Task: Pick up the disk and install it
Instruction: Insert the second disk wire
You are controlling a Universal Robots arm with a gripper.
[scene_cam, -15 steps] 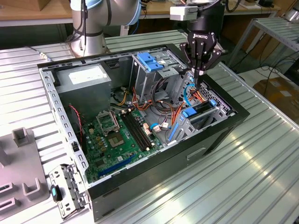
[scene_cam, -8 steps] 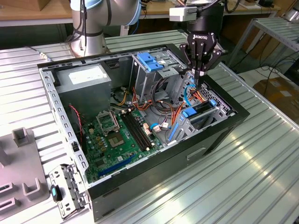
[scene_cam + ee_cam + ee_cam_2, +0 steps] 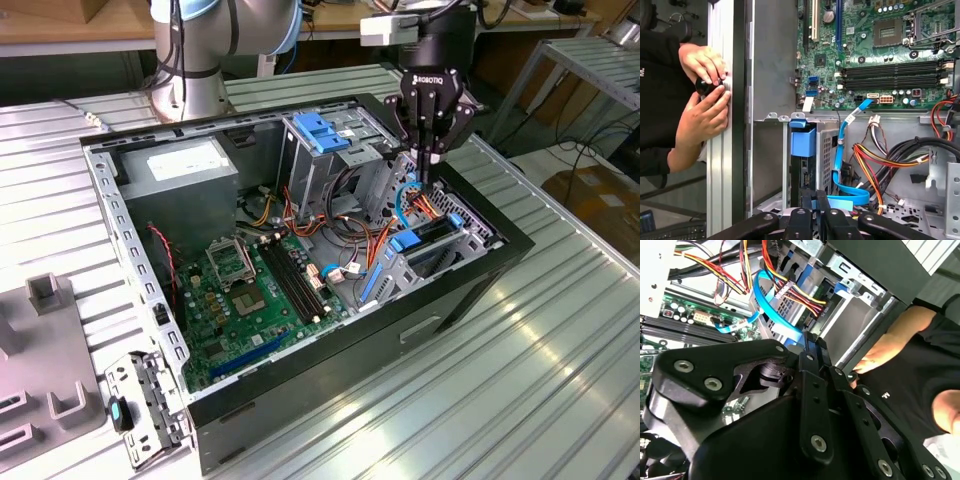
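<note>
So I've got the tool (image 3: 424,172) down inside the open PC case (image 3: 470,285), fingers pinched together and hanging just over the drive bay (image 3: 425,255) at the front corner. The disk (image 3: 432,232) looks already slid into that bay to me, blue rail end showing, with the tool right above it but I can't tell if it's actually touching. My worry: the blue SATA cable (image 3: 846,150) and the bundle of red/yellow power wires (image 3: 880,160) sit right beside the fingers, so any sideways drift could snag or yank a connector. Also somebody's hands (image 3: 705,95) are at the case edge in the first wrist view, uncomfortably near if the arm swings
</note>
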